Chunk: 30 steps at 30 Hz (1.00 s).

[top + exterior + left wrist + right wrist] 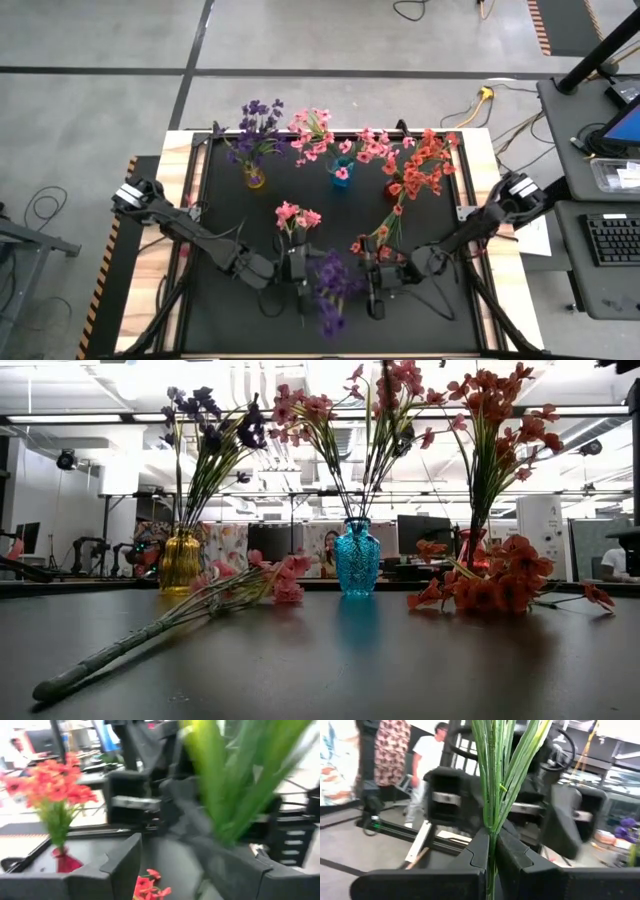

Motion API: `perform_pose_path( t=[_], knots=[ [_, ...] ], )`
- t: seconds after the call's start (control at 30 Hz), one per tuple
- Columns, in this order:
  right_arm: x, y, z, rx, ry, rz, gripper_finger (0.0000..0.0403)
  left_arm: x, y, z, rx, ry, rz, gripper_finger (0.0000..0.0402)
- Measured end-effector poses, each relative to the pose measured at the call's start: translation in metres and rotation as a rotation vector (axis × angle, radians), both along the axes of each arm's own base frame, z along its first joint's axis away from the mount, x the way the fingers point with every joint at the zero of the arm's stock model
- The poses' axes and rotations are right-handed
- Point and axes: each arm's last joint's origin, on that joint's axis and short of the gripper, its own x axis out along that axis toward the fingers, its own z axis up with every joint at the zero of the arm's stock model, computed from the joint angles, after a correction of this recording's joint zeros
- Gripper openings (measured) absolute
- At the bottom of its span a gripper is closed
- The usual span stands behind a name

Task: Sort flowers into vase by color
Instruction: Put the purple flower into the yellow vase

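Observation:
A purple flower (330, 292) hangs between my two grippers near the table's front middle, and my right gripper (491, 837) is shut on its green stems. My left gripper (192, 851) faces it, open, with its fingers wide apart on either side of the blurred green leaves (227, 790). In the high view my left gripper (298, 270) is left of the blossoms and my right gripper (373, 290) is right of them. A pink flower (295, 215) and a coral flower (385, 235) lie flat on the black mat. The low view shows neither gripper. My right gripper pinches the purple flower's bundle of green stems (492, 822) between its two fingers, which lie across the stems. It comes about level from the table's right side. The leaves rise past the fingers, and the flower is lifted clear of the table.
Three vases stand at the back: a yellow vase (256, 178) with purple flowers, a blue vase (342, 172) with pink ones, and a red vase (392, 188) with coral ones. The pink flower's stem end (45, 685) reaches toward the near edge. A person (427, 755) stands beyond the table.

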Motion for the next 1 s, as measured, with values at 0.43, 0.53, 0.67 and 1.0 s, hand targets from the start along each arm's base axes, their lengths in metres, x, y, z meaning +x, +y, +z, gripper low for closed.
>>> perform_pose_path(
  t=[0.43,0.53,0.67,1.0],
  knots=[
    [0.022,-0.005,0.003,-0.024,-0.012,-0.037,0.0017,0.0,-0.002,0.0,0.043,-0.001,-0.064,0.0149],
    [0.023,-0.006,0.003,-0.026,-0.006,-0.05,0.0017,0.001,-0.001,0.0,0.048,-0.001,-0.046,0.0101],
    [0.023,-0.007,0.003,-0.037,0.004,-0.085,0.0017,0.002,0.001,0.0,0.055,0.0,-0.003,0.0042],
    [0.022,-0.007,0.002,0.02,0.036,-0.121,0.004,0.001,0.002,0.0,0.041,0.005,0.02,0.001]
  ],
)
